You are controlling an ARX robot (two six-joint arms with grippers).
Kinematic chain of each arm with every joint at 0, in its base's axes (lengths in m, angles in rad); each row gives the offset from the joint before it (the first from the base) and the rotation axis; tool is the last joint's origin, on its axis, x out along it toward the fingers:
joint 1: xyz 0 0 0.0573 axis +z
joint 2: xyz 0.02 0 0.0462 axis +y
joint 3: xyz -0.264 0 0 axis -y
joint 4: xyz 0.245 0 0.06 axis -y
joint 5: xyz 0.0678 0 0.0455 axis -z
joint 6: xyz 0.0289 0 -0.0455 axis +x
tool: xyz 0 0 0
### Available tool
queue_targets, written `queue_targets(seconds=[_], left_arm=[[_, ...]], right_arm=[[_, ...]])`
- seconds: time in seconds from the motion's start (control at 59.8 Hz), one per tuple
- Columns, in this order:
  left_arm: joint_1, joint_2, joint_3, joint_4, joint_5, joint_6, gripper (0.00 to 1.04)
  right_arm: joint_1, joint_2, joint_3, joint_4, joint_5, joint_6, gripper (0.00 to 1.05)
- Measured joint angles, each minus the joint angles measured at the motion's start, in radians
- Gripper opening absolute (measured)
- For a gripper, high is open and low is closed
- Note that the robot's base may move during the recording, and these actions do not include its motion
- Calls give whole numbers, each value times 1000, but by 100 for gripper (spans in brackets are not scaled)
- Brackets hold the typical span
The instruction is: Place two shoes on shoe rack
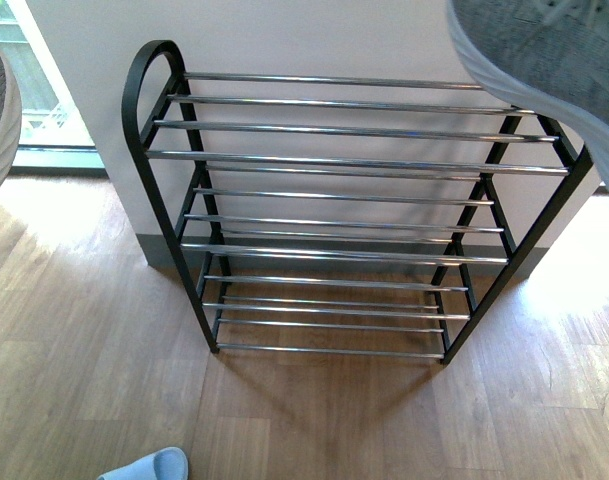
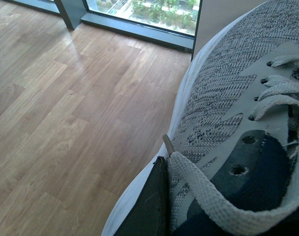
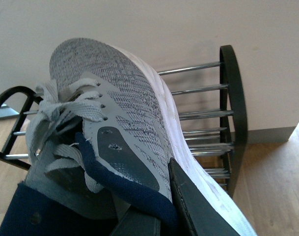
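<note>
Wooden floor meets a white wall. Left gripper (image 2: 158,201) clamps the left sneaker (image 2: 223,93), out beside the shoe rack (image 1: 354,162) ahead; right gripper (image 3: 164,206) clamps the right sneaker (image 3: 134,98) before its top rods. A tilted sole could slip between rods.

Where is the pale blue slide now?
Front view: the pale blue slide lies on the wooden floor at the bottom edge, left of centre, nearer than the shoe rack.
</note>
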Motion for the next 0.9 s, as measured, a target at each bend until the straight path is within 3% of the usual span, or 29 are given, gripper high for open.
queue_targets(seconds=[0.217,0.452,0.903], left_arm=[[0,0,0,0,0,0,2],[0,0,0,0,0,0,2],[0,0,0,0,0,0,2]], right_arm=[[32,230,232,-123,139,172,1],[42,358,330,-194,268,290,1],[44,508,456,-241,304,364,1]])
